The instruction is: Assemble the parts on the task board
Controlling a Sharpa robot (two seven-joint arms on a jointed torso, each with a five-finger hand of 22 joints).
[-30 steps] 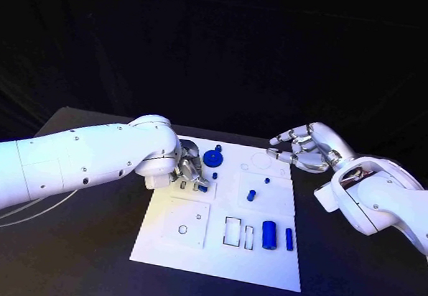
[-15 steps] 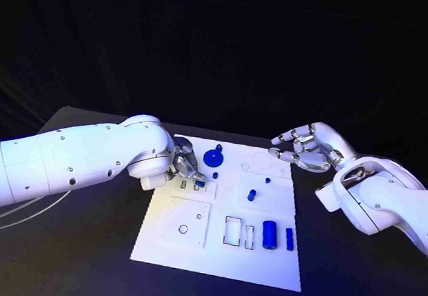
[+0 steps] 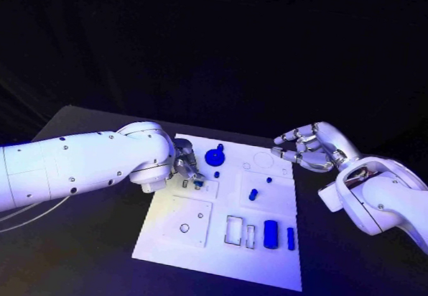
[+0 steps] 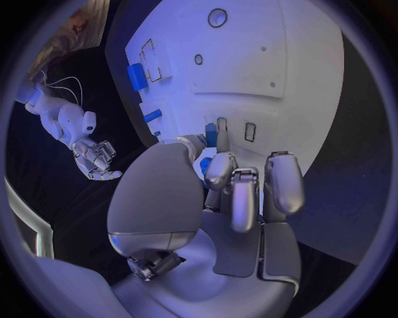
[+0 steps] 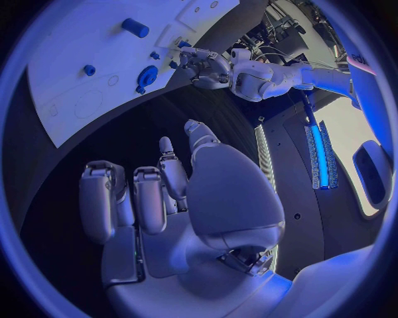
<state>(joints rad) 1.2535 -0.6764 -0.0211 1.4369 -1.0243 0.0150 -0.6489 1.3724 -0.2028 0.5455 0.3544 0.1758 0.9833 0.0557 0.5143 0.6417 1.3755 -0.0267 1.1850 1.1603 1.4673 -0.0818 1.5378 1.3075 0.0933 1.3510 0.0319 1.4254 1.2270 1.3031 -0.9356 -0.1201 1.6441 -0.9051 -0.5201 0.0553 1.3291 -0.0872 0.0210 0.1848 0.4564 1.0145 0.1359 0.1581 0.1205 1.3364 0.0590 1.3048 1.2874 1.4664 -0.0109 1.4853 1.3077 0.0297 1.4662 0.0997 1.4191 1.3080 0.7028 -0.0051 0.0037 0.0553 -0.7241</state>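
Head view: beside one flat white task board (image 3: 263,266), my left hand (image 3: 187,172) pinched one small blue part (image 3: 198,183); my right hand (image 3: 308,148) hovered nearly shut, empty.

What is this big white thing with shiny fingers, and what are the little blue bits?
It is a robot with two arms. One picture looks down from its head; the two round ones come from cameras at its wrists. On the black table lies a white task board with small blue parts to fit into it. The left hand pinches one small blue part at the board. The right hand hovers beside the board, fingers curled, holding nothing.
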